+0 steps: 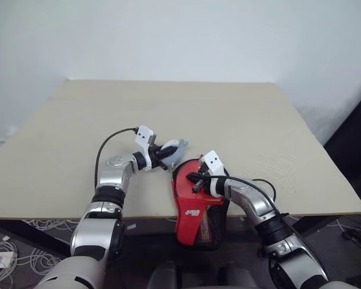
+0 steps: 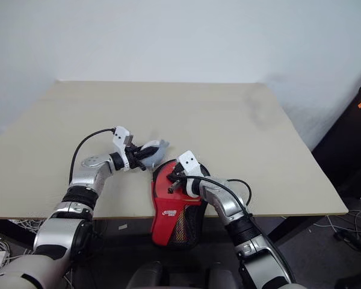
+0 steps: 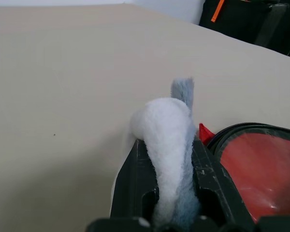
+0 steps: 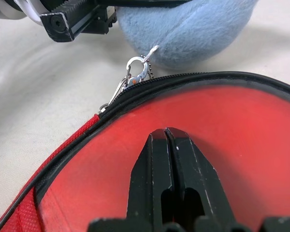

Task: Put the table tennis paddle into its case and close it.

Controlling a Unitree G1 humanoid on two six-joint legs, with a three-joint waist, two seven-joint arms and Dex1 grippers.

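the case [image 1: 195, 211] lies at the near edge of the table [image 1: 240, 120], red side up, its narrow handle end with the mesh pocket hanging over the edge toward the robot and its round end on the tabletop. its long axis runs near to far, leaning slightly left at the far end. through the open round end a smooth red surface shows in the wrist views; this is judged to be the paddle [image 3: 261, 169] already seated inside, its handle hidden within the narrow end.

the right gripper [image 1: 198, 182] rests on top of the round end, fingers pressed together on nothing, pinning the case flat.

the zip pull [image 4: 135, 72], a small silver ring and tab, sits on the black zip line at the far left rim of the round end, just beyond the right fingers [image 4: 166, 159] and just beside the fluffy plush toy clipped to it.

the left gripper [image 1: 165, 153] is farther and to the left, clamped on the pale grey-blue and white plush toy on the zip pull, holding it up and away.

judgement: closing turns on the pull. it lies between the two grippers, nearer the left. the left is occupied, and the toy it holds can be used to draw the zip along the rim.
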